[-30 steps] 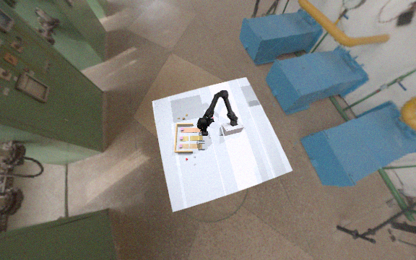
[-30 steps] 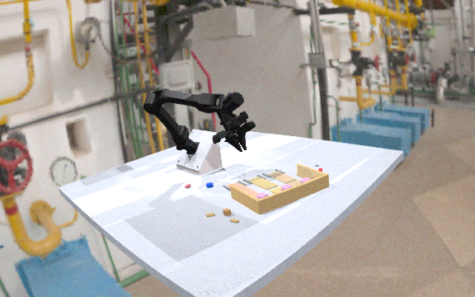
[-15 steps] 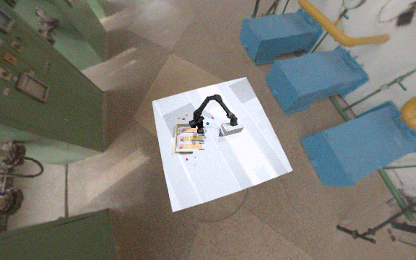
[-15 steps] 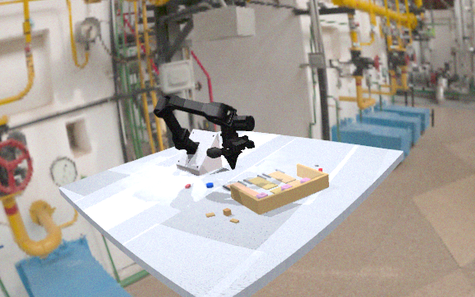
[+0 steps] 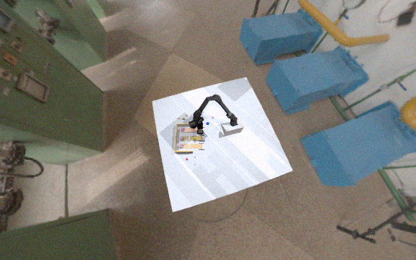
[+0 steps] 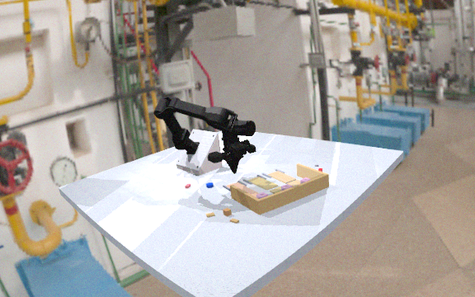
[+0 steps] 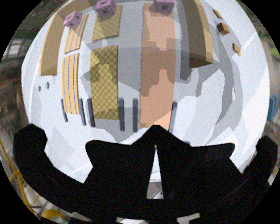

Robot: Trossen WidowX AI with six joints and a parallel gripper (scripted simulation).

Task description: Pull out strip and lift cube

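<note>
My gripper is shut and empty, pointing down above the near end of the salmon strip. That strip looks unbroken and has a purple cube at its far end. The yellow cross-hatched strip shows a gap across it, with another purple cube beyond. The striped strip is also split, with a third purple cube beyond. The cubes bear dark marks, too blurred to read surely.
A wooden wall surrounds the far ends of the strips. Dark rails flank the near ends. Small wooden blocks lie outside it. A blue piece and a red piece lie towards the arm's base.
</note>
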